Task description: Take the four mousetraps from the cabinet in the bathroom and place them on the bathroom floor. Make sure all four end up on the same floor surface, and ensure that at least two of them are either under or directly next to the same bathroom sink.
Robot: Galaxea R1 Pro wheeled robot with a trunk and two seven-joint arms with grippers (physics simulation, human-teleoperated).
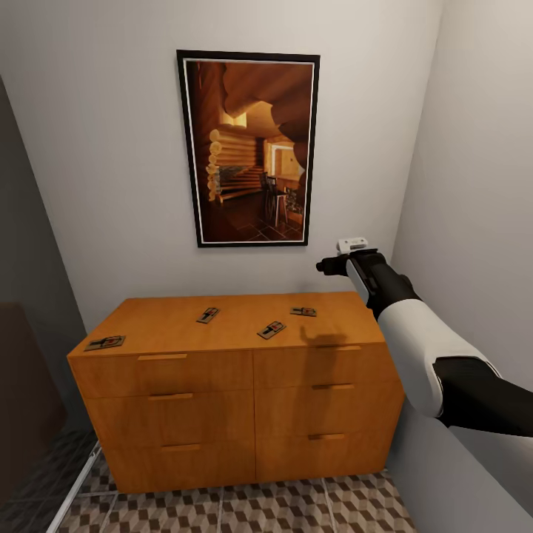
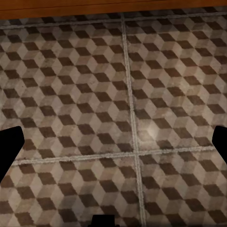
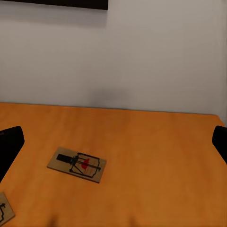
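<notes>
Four mousetraps lay flat on the cabinet top: one at the front left corner, one left of centre, one right of centre, one toward the back right. Right gripper hovered above the back right part of the top, fingers spread wide, holding nothing. Left gripper's fingers were wide apart, empty, over the tiled floor beside the cabinet base.
</notes>
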